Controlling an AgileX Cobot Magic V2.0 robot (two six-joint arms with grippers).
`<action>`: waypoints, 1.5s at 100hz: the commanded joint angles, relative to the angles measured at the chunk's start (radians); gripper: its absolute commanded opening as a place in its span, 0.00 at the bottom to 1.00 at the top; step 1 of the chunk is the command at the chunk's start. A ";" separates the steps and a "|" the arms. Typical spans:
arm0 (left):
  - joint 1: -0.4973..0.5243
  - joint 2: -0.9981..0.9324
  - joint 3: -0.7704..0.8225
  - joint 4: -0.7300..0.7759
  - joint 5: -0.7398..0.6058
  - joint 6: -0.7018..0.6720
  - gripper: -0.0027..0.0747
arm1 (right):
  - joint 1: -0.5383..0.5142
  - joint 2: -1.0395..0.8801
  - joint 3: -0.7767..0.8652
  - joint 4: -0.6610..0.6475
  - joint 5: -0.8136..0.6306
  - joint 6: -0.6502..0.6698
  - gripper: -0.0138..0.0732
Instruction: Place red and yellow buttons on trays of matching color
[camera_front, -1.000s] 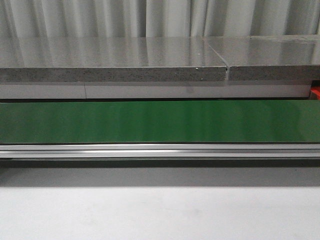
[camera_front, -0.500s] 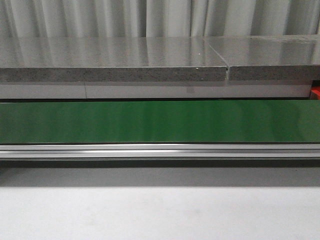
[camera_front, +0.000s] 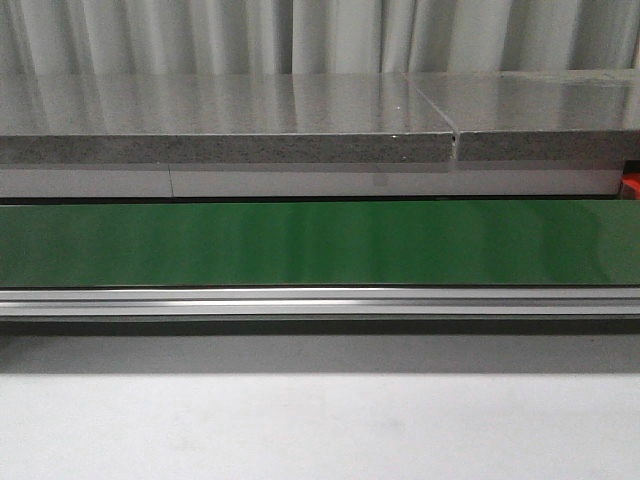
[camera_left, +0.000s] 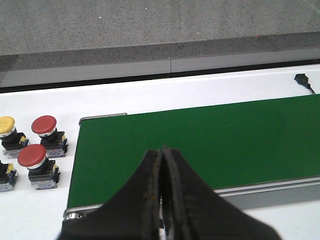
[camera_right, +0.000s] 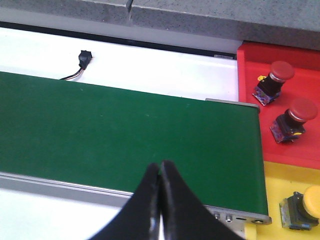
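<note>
In the left wrist view two red buttons (camera_left: 46, 130) (camera_left: 34, 161) and a yellow button (camera_left: 7, 130) stand on the white table beside the end of the green belt (camera_left: 200, 140). My left gripper (camera_left: 161, 150) hangs over that belt, shut and holding nothing. In the right wrist view the red tray (camera_right: 250, 100) carries two red buttons (camera_right: 277, 75) (camera_right: 297, 116). The yellow tray (camera_right: 280, 177) below it holds one yellow button (camera_right: 305, 205). My right gripper (camera_right: 160, 165) is shut and holds nothing, over the belt's near edge. Neither gripper appears in the front view.
The green conveyor belt (camera_front: 320, 243) runs across the front view, with an aluminium rail (camera_front: 320, 300) along its near side. Behind it stands a grey stone counter (camera_front: 220, 120). A red corner (camera_front: 632, 186) shows at the far right. A small black connector (camera_right: 85, 56) lies on the white surface.
</note>
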 joint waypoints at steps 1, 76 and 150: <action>-0.007 0.003 -0.026 -0.011 -0.074 -0.008 0.01 | -0.001 -0.004 -0.024 0.009 -0.060 -0.008 0.02; -0.005 0.003 -0.028 -0.011 -0.105 -0.014 0.86 | -0.001 -0.004 -0.024 0.009 -0.060 -0.008 0.02; 0.418 0.754 -0.411 -0.063 -0.065 -0.243 0.86 | -0.001 -0.004 -0.024 0.009 -0.060 -0.008 0.02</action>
